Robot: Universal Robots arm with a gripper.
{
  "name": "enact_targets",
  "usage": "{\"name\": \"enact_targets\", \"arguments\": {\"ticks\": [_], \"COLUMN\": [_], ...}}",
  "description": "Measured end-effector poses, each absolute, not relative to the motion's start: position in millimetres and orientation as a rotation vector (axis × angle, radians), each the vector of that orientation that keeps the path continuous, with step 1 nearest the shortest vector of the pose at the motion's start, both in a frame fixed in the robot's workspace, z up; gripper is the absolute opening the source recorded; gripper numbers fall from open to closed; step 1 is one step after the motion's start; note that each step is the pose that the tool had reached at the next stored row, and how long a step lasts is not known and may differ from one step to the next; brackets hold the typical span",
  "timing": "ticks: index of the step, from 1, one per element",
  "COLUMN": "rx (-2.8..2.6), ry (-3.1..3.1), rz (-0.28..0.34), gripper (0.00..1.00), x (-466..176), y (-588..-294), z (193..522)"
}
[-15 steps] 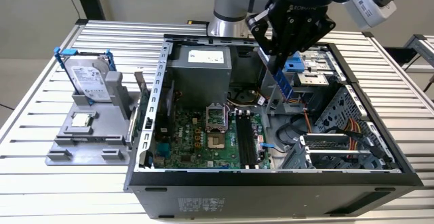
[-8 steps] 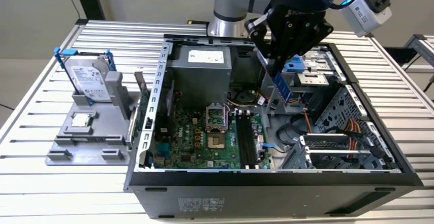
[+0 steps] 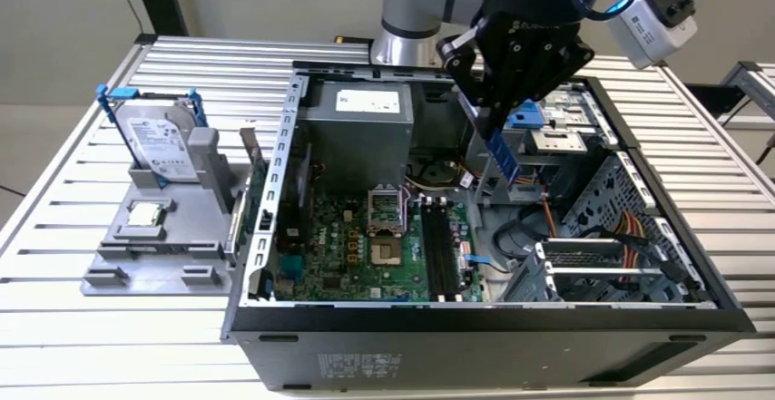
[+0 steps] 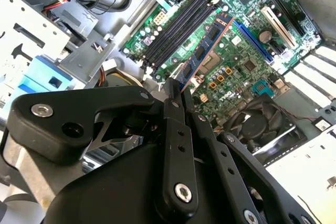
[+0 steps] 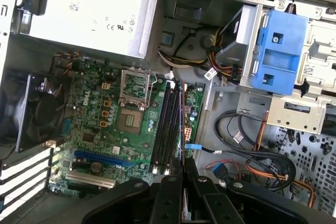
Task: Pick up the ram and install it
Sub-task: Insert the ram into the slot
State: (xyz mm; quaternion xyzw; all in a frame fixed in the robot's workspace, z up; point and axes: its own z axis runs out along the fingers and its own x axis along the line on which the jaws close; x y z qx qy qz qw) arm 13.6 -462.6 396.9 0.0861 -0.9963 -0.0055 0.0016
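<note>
The ram looks light, stiff and fragile, best held by its edges near one end. It hangs clamped in the closed jaws of the gripper, above the open case, at 1 o'clock from the slots. Room there seems tight, with the socket at 9 o'clock and cables at 3. The case sits on a slatted metal table.

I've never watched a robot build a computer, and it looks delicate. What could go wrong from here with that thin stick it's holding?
1. The hand grips the thin blue-green circuit-board stick by one end only, so it might tilt or slip when pressed.
2. The stick hangs above the green motherboard, not yet in any of the long black slots. If it comes down off-line, it could hit small parts instead.
</note>
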Motion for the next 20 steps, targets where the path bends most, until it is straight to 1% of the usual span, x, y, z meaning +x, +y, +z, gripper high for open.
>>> {"name": "enact_targets", "arguments": {"ticks": [20], "rx": [0.251], "ry": [-3.128], "rz": [-0.017], "gripper": [0.0], "x": [13.6], "y": [-462.6], "z": [391.5]}}
